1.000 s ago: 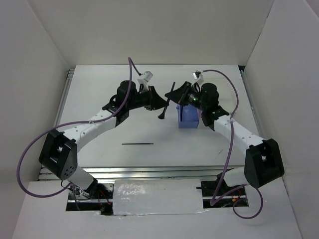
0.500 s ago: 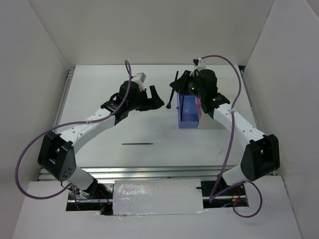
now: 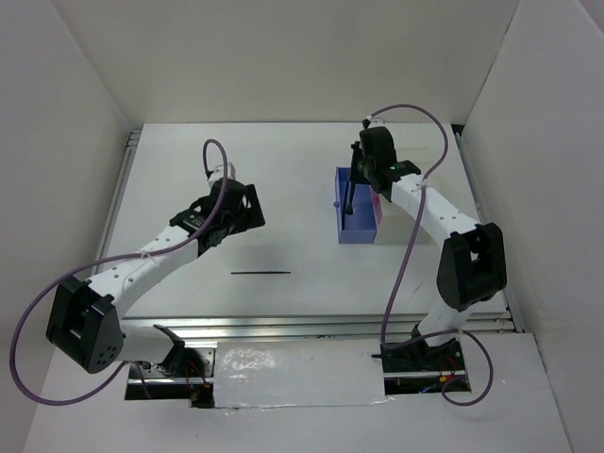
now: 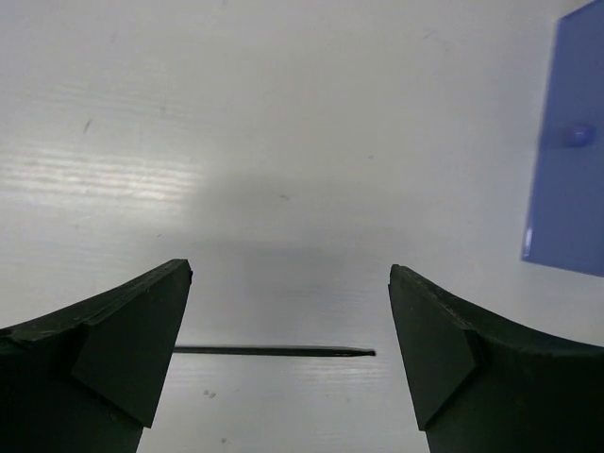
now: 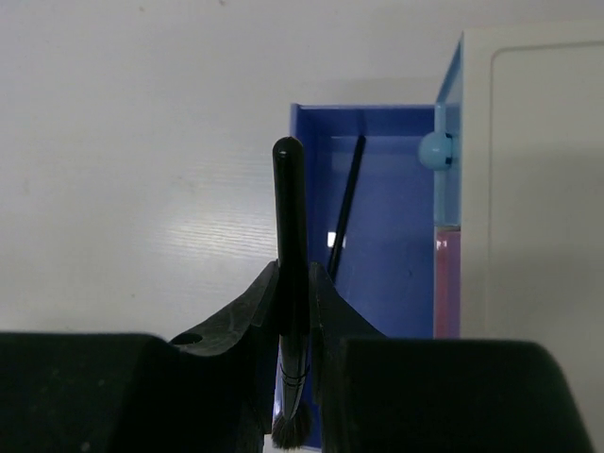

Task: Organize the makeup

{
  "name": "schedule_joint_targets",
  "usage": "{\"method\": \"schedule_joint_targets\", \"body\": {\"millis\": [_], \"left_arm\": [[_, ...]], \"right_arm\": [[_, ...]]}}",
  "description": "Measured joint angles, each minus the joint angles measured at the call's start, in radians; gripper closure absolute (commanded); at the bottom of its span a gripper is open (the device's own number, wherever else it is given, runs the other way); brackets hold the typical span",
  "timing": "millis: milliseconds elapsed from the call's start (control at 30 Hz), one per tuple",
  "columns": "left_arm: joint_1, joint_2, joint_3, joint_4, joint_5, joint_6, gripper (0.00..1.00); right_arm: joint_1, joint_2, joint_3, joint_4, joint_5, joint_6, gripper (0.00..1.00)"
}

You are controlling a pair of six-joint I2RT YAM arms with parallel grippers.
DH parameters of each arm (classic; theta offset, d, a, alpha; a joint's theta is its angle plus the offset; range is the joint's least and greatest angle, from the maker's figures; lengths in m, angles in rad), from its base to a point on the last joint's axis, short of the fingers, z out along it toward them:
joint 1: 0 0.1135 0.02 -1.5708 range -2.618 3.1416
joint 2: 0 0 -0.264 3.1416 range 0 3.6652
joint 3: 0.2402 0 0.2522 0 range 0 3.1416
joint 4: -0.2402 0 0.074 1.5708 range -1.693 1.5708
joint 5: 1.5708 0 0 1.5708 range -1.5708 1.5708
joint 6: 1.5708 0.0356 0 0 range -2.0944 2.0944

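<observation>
Two hands, two jobs. Right hand (image 5: 293, 283) is pinched on a brush (image 5: 289, 208) over the blue drawer (image 5: 363, 111), upper right of the overhead frame. I judge the drop-in is the step in hand; next I lower and release. The drawer holds one thin pencil (image 5: 346, 203). Left hand (image 4: 291, 274) is spread wide above a loose pencil (image 4: 274, 351) on the worktop (image 4: 236, 113), centre-left.

This one reads as a robotics lab test cell: plain white panels (image 3: 283, 57) box in a white table (image 3: 189, 151), aluminium extrusion rails (image 3: 302, 327) run along its near edge, the left arm (image 3: 142, 261) and right arm (image 3: 436, 219) are mounted there, purple cables (image 3: 408, 107) loop off them, and exposed wiring (image 3: 189, 377) sits beside a foil-covered plate (image 3: 297, 373).
</observation>
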Motion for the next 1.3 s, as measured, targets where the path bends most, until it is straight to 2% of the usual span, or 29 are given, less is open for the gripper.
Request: {"method": "schedule_joint_targets", "body": {"millis": [100,167,233,300,333,467,500,700,867,1100,1300], "left_arm": [[0.003,0.001,-0.024,-0.042,-0.041,-0.026,0.01],[0.003,0.001,-0.032,-0.061,-0.063,-0.044,0.01],[0.004,0.001,-0.034,-0.074,-0.079,-0.065,0.01],[0.005,0.001,-0.034,-0.083,-0.082,-0.085,0.01],[0.005,0.002,-0.034,-0.09,-0.083,-0.097,0.01],[0.005,0.002,-0.041,-0.114,-0.084,-0.166,0.01],[0.005,0.002,-0.049,-0.116,-0.084,-0.193,0.01],[0.005,-0.018,-0.143,-0.13,-0.08,-0.33,0.01],[0.004,0.004,-0.136,-0.178,-0.072,-0.442,0.01],[-0.016,0.159,-0.053,-0.245,-0.025,-0.581,0.01],[-0.095,0.331,0.022,-0.319,0.055,-0.689,0.01]], "right_arm": [[-0.001,0.024,0.0,-0.017,0.036,-0.006,0.8],[-0.002,0.034,-0.001,-0.021,0.051,-0.006,0.59],[-0.002,0.038,-0.002,-0.023,0.066,-0.007,0.3],[-0.002,0.038,-0.002,-0.025,0.074,-0.009,0.22],[-0.002,0.038,-0.002,-0.027,0.077,-0.01,0.13],[0.003,0.035,-0.002,-0.03,0.077,-0.005,0.07],[0.007,0.029,-0.002,-0.036,0.077,-0.003,0.0],[0.043,-0.105,-0.058,-0.048,0.061,0.006,0.0],[0.082,-0.276,-0.16,-0.018,0.018,0.025,0.0],[0.081,-0.333,-0.278,0.002,0.002,0.053,0.0],[0.082,-0.329,-0.296,0.01,-0.021,0.061,0.0]]}}
